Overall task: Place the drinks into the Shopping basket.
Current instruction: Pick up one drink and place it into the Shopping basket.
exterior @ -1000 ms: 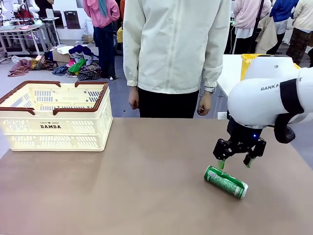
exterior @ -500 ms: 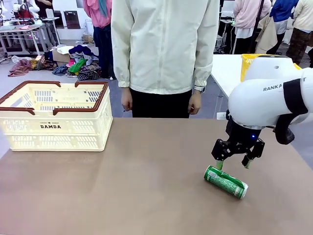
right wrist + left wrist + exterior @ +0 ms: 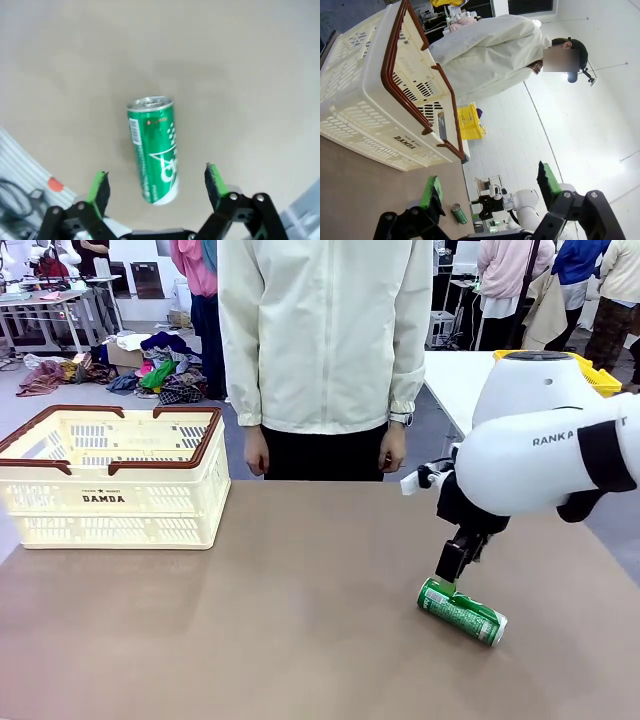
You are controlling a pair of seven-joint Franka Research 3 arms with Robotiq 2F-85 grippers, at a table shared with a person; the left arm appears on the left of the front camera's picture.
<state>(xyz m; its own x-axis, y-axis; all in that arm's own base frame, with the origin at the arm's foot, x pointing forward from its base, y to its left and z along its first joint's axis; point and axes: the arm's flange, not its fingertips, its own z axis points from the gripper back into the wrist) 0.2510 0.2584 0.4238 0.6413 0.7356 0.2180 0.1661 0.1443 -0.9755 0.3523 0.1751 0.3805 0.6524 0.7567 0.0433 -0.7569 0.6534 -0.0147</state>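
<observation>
Our right gripper (image 3: 447,575) hangs with its jaws spread wide and nothing held, tips pointing down at the green can (image 3: 462,611). In the right wrist view the can (image 3: 154,155) lies on its side between the two green pads (image 3: 100,184), with bare table showing on either side of it, its tab end pointing away from the wrist. From the front the fingers stand just over the can's left end; we cannot tell whether they touch it.

Our left gripper (image 3: 488,184) is spread wide too and holds nothing. It looks across the table toward the Shopping basket (image 3: 365,125), with the green can (image 3: 459,213) small and far off.

The can rests on the right half of the table (image 3: 280,640), nearer our edge than the far one, with some open surface between it and the right edge. The Shopping basket (image 3: 150,505) stands upright at the far left, its left end close to the table's left edge and its brown rim facing up. A broad stretch of bare tabletop runs between the can and the basket — they are well apart.

A person in a pale jacket (image 3: 325,340) stands at the far edge between the two, both hands (image 3: 393,450) hanging just beyond the table, apart from the can and the basket. A yellow basket (image 3: 590,375) sits on another table behind our right arm.
</observation>
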